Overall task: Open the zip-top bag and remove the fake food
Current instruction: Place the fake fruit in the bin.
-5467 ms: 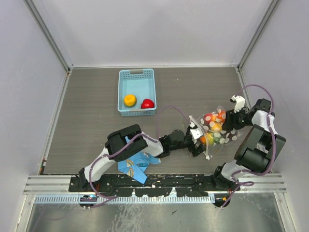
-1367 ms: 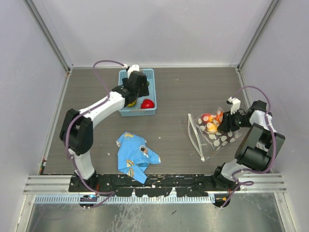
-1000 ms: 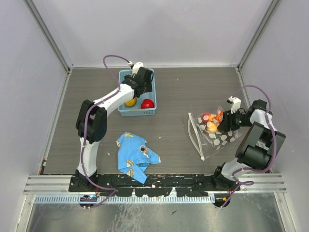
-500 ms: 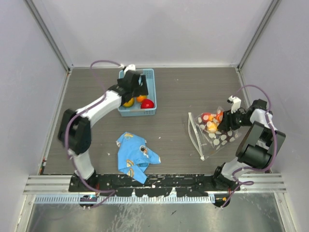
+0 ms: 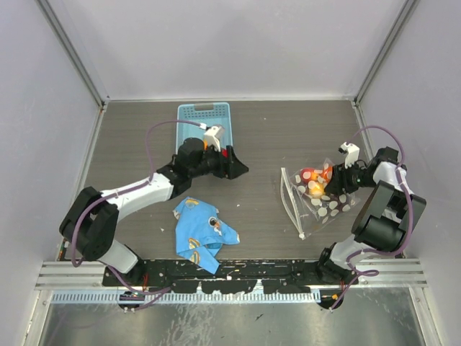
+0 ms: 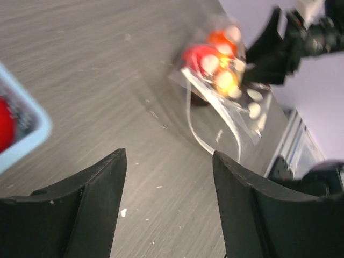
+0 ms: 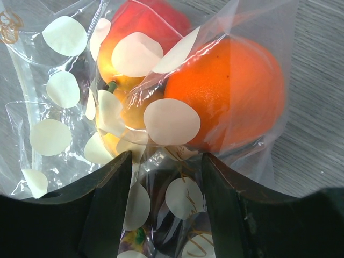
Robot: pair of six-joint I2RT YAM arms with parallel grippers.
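The zip-top bag (image 5: 322, 203) lies at the right of the table, its white zip edge (image 5: 291, 202) open toward the left. Red, orange and yellow fake food (image 5: 315, 183) is still inside it. My right gripper (image 5: 337, 179) is partly open at the bag's closed far end. In the right wrist view the gripper's parted fingers stand over dotted plastic, with an orange fruit (image 7: 231, 97) and a red one (image 7: 145, 21) just ahead. My left gripper (image 5: 235, 164) is open and empty, beside the basket and pointing at the bag (image 6: 226, 80). Its jaws (image 6: 169, 215) stand wide apart over bare table.
The light blue basket (image 5: 204, 112) stands at the back centre, partly hidden by my left arm. Its corner (image 6: 27, 129) and a red fruit (image 6: 4, 129) show in the left wrist view. A blue cartoon-print cloth (image 5: 204, 232) lies crumpled near the front edge.
My left gripper left an orange fruit in the basket, then swung right and up out of it, toward the bag. The right gripper and the bag have not moved.
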